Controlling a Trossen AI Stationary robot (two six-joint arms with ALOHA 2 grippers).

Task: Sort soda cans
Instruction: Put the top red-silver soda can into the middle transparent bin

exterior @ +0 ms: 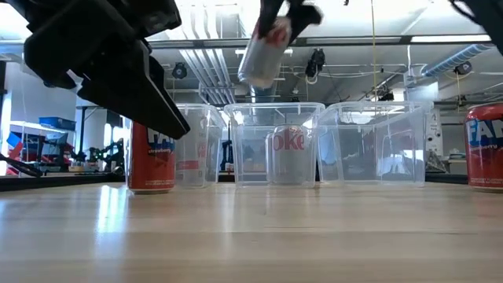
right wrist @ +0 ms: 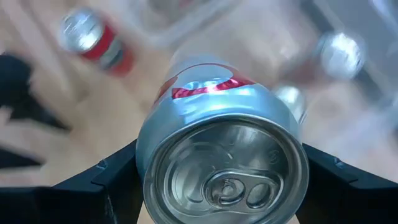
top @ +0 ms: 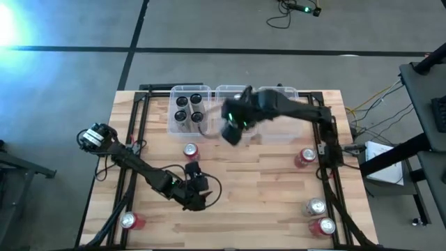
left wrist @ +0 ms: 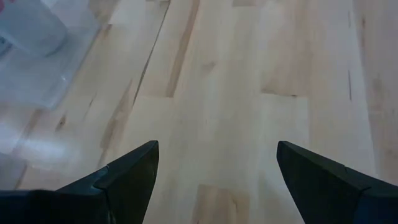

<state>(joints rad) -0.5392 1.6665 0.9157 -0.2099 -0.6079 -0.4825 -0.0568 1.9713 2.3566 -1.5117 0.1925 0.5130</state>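
Starting at nine o'clock on the table, the left gripper [top: 197, 199] is hovering low near the front edge, fingers [left wrist: 134, 171] spread wide over bare wood, pinching nothing. A red can [top: 131, 221] is standing at seven o'clock of it, by the front-left corner, and another red can [top: 190, 150] is sitting at twelve o'clock of that gripper, just in front of the bins.

Moving along, the left bin [top: 175, 94] is holding four silver cans with black tops [top: 189, 108]. Next to it the right gripper [top: 233, 129] is carrying a silver can [right wrist: 224, 149] with a red band, tilted, high above the table near the middle bin [top: 221, 89]. Its fingers are pressed against the can's sides, near the top as far as I can judge.

That looks like the sensible grip: thin metal, smooth and slippery, stiff enough if full but likely to dent if squeezed hard, so a firm hold across the round body should serve.

Out at three o'clock, three more cans are waiting: a red one [top: 304, 157] and, nearer the front-right corner, a silver can [top: 316, 207] beside a red one [top: 323, 226].
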